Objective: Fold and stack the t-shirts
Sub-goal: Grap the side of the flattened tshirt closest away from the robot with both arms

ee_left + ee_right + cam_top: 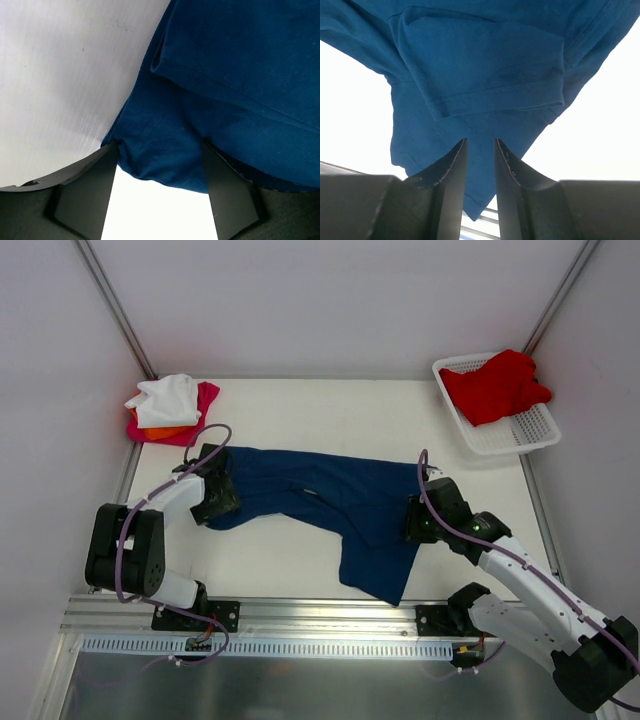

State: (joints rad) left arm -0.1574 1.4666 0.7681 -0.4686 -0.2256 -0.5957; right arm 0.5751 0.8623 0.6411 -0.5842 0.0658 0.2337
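- Lying across mid-frame, left to right: navy t-shirt (330,502), crumpled.
- Left gripper (160,155) at its left end, fingers (95,185) apart, cloth edge between them.
- Right gripper (480,145) slightly open above its right end.
- Red t-shirt (495,385) in basket (535,435), upper right.

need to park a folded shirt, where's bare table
Free: the far strip of table between the pile and basket, and the near left patch in front of the navy shirt. Crowded: the middle, where that shirt is spread, and both far corners.
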